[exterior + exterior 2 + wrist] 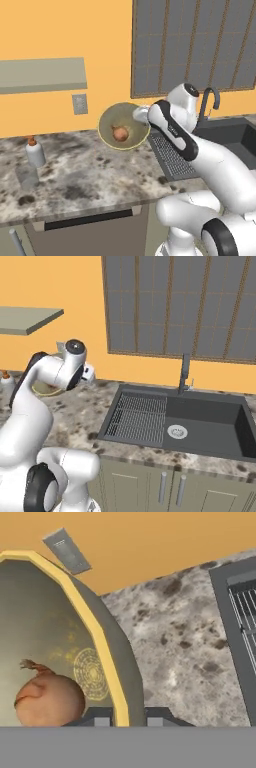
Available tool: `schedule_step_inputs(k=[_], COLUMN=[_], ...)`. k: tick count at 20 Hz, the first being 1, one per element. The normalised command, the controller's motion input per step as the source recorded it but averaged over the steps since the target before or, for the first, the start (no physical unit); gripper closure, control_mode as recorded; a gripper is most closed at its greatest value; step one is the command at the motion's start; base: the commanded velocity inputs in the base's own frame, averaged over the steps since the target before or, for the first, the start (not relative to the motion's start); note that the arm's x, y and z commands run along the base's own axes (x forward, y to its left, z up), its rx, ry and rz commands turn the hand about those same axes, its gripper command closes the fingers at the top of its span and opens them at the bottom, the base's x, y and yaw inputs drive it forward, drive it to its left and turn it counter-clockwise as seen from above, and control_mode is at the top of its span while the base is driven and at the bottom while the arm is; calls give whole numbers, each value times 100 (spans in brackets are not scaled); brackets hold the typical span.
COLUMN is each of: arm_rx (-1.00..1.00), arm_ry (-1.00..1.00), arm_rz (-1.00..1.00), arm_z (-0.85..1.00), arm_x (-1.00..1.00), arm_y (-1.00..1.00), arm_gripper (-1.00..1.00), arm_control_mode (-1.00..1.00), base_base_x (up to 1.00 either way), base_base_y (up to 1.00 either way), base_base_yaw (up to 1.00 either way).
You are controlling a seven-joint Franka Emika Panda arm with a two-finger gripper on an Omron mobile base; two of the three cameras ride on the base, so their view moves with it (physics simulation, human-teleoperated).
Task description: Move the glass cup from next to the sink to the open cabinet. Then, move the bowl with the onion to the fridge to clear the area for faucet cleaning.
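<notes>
One onion [47,699] in bowl [102,647]

The speckled stone worktop [85,170] carries a small bottle [35,151] and a clear glass cup [26,176], both well apart from the claw [127,719], on its bowl side. A dark sink [200,428] with a ridged draining rack [137,417] is set into the worktop on the claw's other side.

Speckled stone bench [85,172] runs along an orange wall [75,30]. A dark sink [200,426] is set into it, with a ribbed drainer [137,418] on its left side and a round drain [177,431] in the basin. A dark faucet [185,373] stands at the rear rim. A slatted window [180,303] is above. A white bottle [35,151] with an orange cap stands near the wall. A grey outlet plate [79,104] is on the wall beneath a grey shelf [42,74]. Cabinet doors [170,488] with handles sit below the sink.
</notes>
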Motion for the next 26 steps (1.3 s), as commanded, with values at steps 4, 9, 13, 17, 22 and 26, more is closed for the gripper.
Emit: schedule_step_inputs(k=[4,9,13,17,22,26], arm_rx=[51,37,0,0,0,0], arm_ry=[0,0,0,0,0,0], arm_rz=[-15,-13,0,0,0,0], arm_z=[55,33,0,0,0,0], arm_x=[-49,-22,0,0,0,0], arm_y=[-42,-27,0,0,0,0], arm_gripper=[100,100,100,100,100,100], arm_control_mode=[-100,-100,100,100,100,100], base_base_x=[0,0,-18,-11,-2,-4], base_base_y=[0,0,-43,-19,-7,-8], base_base_yaw=[0,0,-56,-94,-100,-100])
